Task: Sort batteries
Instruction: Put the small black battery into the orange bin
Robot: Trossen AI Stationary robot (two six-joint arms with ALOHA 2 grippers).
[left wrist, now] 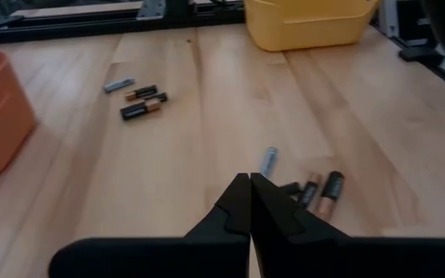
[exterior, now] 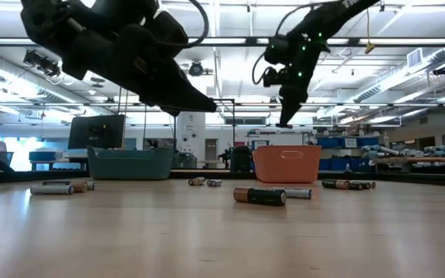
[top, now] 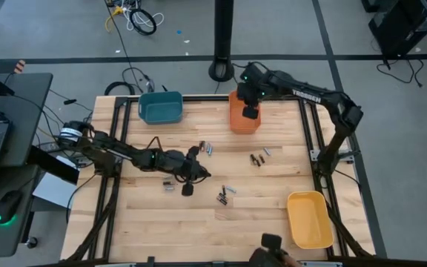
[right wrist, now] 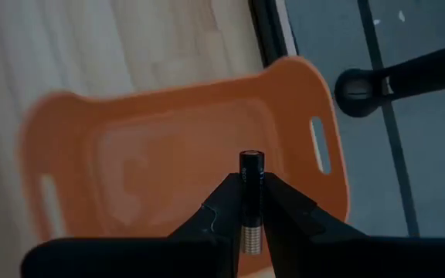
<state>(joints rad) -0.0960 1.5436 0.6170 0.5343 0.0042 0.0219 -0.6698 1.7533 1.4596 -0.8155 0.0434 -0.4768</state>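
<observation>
Several small batteries lie in loose groups on the wooden table (top: 199, 222), among them one group (top: 256, 159) mid-table and another (top: 224, 194) nearer the front. My right gripper (top: 250, 113) hangs above the orange bin (right wrist: 130, 154) at the far edge, shut on a black battery (right wrist: 251, 166). My left gripper (left wrist: 249, 179) is shut and holds nothing. It hovers over the table's middle-left, a little short of a battery cluster (left wrist: 315, 193). My right gripper pinches the battery's middle (right wrist: 251, 193) between its two fingers. The battery lies along the fingers, its black end sticking out past the tips and its silvery end back between them. The fingers point steeply down from above, and the battery hangs clear over the orange bin.
A teal bin (top: 160, 107) stands at the far left of the table and a yellow bin (top: 308, 219) at the near right. Black frame rails run along the table's sides. A dark object (top: 273, 245) shows at the near edge.
</observation>
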